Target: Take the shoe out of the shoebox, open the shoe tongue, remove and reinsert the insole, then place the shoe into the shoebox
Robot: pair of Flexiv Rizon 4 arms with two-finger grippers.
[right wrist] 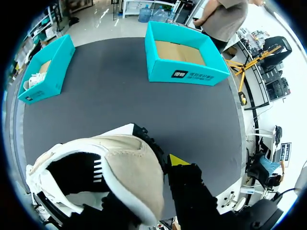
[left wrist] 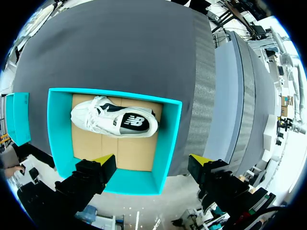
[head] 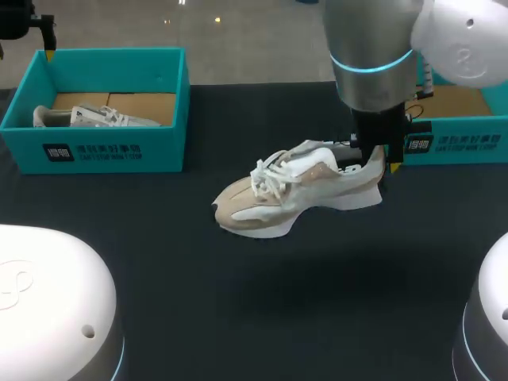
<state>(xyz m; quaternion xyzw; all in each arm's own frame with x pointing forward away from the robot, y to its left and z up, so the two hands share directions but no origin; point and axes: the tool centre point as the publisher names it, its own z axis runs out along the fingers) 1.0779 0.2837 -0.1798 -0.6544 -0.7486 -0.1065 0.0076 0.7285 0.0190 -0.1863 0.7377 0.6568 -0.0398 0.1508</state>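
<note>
Right wrist view: the shoe is out of its box with its heel in my right claw; the tongue comes next.

My right claw [right wrist: 146, 184] seems clamped on the heel of the beige shoe [right wrist: 110, 167], one yellow tip against the outer side. The sole hangs above the tabletop [right wrist: 120, 96] just under the claw. Well ahead of it stands the teal shoebox [right wrist: 184, 74]. My left claw [left wrist: 151, 160] hangs wide apart, holding nothing, with the other shoebox [left wrist: 165, 139] and a white shoe [left wrist: 112, 120] below it. It is far from the beige one. I judge the take-out done and the tongue not yet opened. Next, the left claw should cross over and pinch the tongue beneath the laces [head: 268, 176] while the right steadies the heel.
</note>
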